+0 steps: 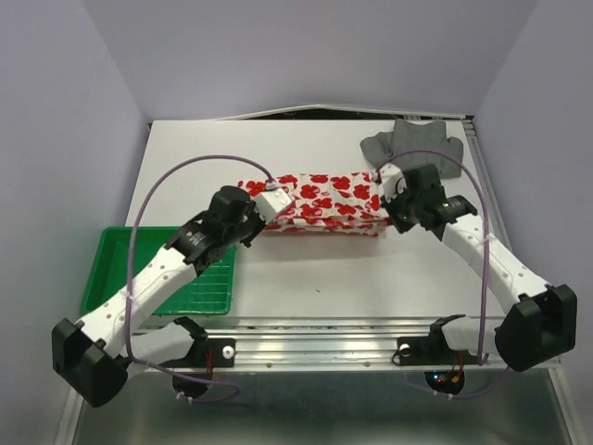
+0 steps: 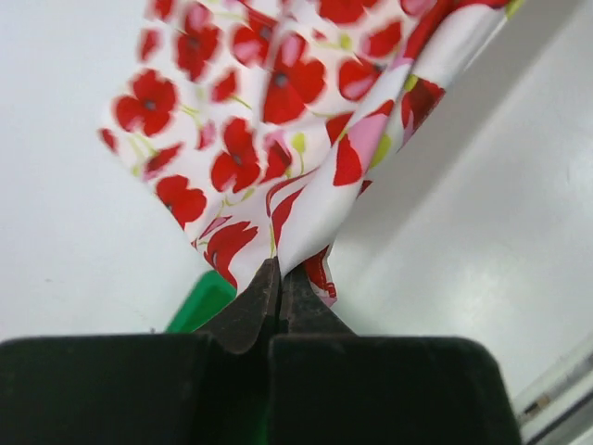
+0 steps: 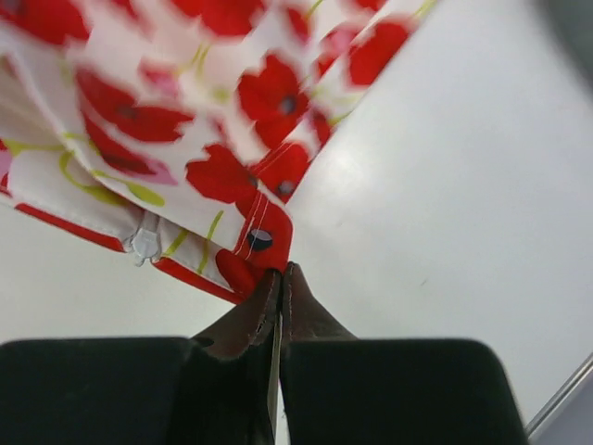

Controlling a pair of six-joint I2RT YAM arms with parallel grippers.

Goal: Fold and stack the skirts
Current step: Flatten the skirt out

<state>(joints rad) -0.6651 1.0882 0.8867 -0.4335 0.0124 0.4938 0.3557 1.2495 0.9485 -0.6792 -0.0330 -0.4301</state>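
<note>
Left claw (image 2: 278,289): pinched closed on a hem corner of the white red-print skirt (image 1: 320,206). Right claw (image 3: 278,283): pinched closed on the opposite corner, at a red hem with a dark printed flower centre. White red-print skirt: folded into a long band, stretched between both claws across mid-tabletop (image 1: 371,278). Dark grey skirt (image 1: 414,144): crumpled at far right of tabletop, just behind right claw. Green tray (image 1: 120,269): at near left, beside left arm.

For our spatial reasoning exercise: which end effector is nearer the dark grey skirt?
Right. The right end effector grips the printed skirt at its end near the grey skirt; the left end effector grips the opposite end, farther away.
</note>
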